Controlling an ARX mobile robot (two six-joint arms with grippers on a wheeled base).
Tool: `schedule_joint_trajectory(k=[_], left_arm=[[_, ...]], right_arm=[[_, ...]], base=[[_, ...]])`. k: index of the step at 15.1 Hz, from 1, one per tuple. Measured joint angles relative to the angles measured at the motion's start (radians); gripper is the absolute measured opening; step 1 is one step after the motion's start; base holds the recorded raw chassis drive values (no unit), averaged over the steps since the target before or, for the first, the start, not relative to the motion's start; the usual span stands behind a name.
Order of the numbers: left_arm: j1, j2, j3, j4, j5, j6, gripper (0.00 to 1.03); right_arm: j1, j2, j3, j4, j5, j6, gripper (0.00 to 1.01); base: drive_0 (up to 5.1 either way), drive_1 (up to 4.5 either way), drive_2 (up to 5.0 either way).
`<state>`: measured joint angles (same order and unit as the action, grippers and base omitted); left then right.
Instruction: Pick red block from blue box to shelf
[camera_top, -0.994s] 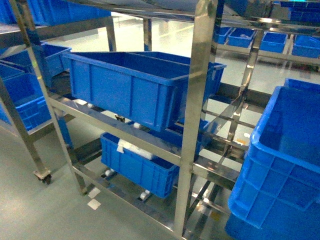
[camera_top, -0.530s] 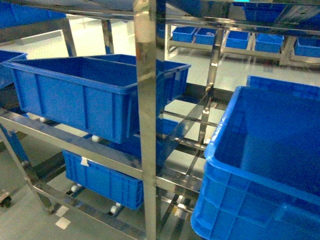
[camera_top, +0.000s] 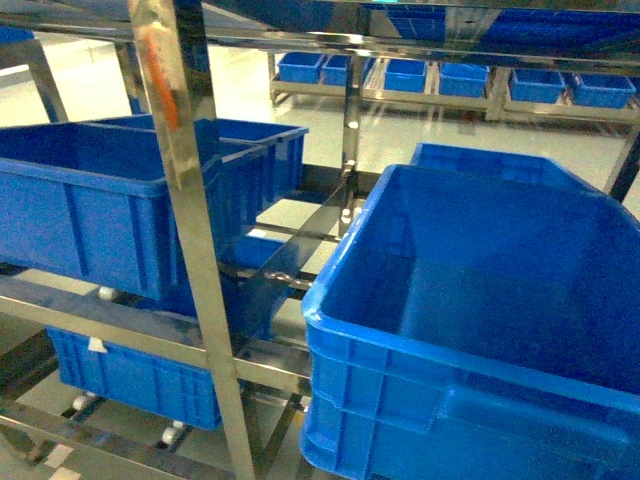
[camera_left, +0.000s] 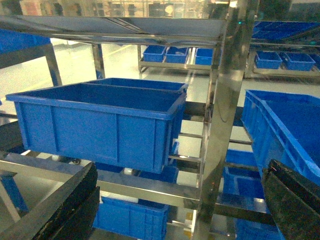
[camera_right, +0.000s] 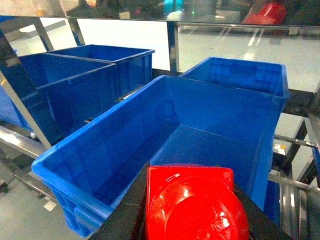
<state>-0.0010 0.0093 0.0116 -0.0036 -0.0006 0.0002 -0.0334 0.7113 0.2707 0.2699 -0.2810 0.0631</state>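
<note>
Head view: I see the steel shelf (camera_top: 190, 240) with a large blue bin (camera_top: 470, 330) close on my right and another blue bin (camera_top: 90, 210) on the rails to the left. Neither gripper shows here, and I see no red block in this view. The risk I judge from this: the upright post stands right in front of me, so an arm swung forward blind could strike it.

Left wrist view: the left gripper's fingers (camera_left: 65, 205) sit spread wide at the 2 bottom corners with nothing between them. The shelf post (camera_left: 222, 125) is close ahead; a careless reach could clip it.

Right wrist view: the red block (camera_right: 192, 202) fills the bottom of the frame, clamped between the right gripper's dark fingers (camera_right: 127, 210), above the near rim of an empty blue bin (camera_right: 165, 130). The block looks glossy and rounded, so I judge it could slip if the grip loosens, dropping into the bin or between open rails. I see a solid shelf board across the top here.
</note>
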Motion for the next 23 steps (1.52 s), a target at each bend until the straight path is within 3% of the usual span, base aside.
schedule_joint_trajectory(k=[23], left_arm=[[-0.002, 0.0, 0.0, 0.0, 0.0, 0.0, 0.98]], right_arm=[[-0.003, -0.006, 0.0, 0.0, 0.004, 0.0, 0.26]], base=[[-1.6, -1.46, -1.7]])
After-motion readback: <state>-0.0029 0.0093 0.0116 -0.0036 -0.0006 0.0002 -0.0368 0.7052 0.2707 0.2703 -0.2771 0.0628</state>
